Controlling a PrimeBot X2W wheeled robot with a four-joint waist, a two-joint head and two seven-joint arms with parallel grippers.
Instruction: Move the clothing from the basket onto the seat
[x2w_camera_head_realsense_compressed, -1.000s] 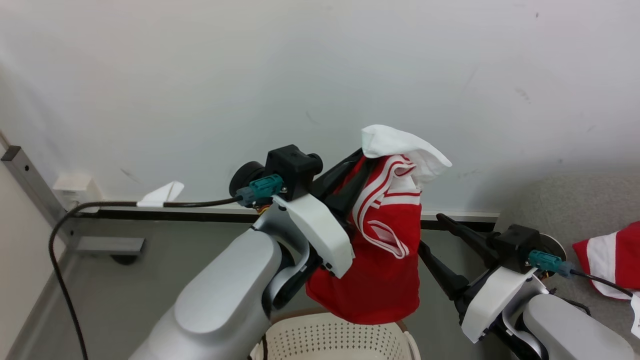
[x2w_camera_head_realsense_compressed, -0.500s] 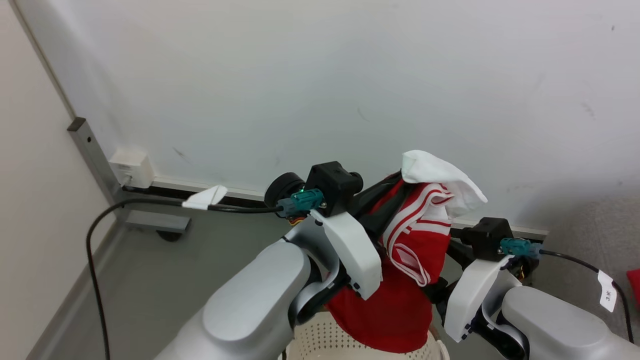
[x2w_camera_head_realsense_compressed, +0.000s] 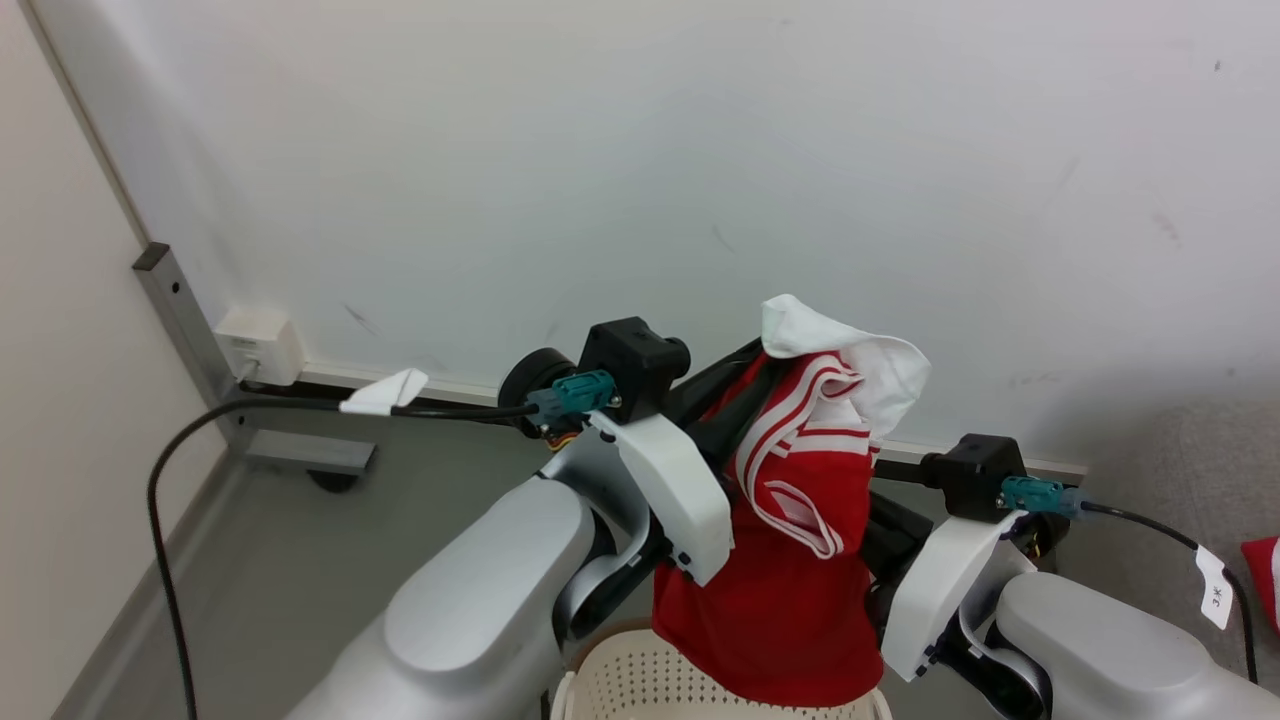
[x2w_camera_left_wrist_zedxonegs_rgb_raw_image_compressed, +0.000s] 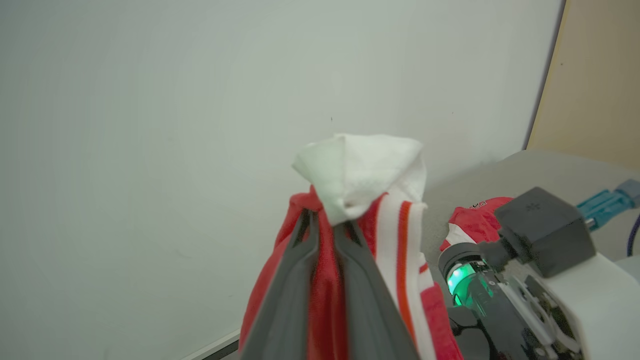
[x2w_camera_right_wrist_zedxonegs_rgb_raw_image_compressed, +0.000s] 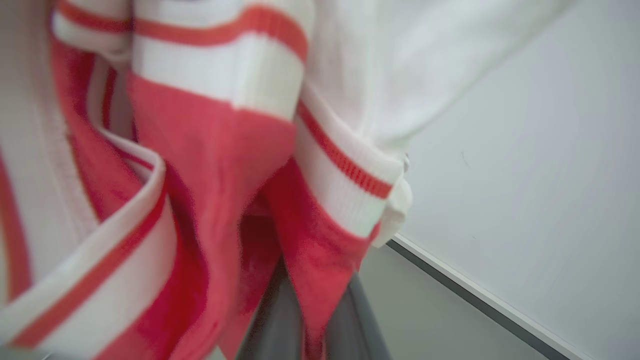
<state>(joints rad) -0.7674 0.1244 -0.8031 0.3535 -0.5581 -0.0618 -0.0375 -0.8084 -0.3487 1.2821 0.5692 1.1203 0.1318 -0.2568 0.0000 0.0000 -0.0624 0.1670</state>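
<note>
Where the forearms meet, lowest in the head view, sits the basket. Clothing hangs over it, masking the right arm's fingers. Left claw is pinched shut on red fabric under a white fold. Right claw is closed on a lower red fold. White tag on the right cable, marking illegible. Farther off: second red garment on the seat, socket box, wall.

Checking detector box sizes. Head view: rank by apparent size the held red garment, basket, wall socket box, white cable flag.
1. red garment
2. basket, partly out of frame
3. wall socket box
4. white cable flag, close to the box; nearer camera, so unsure
</note>
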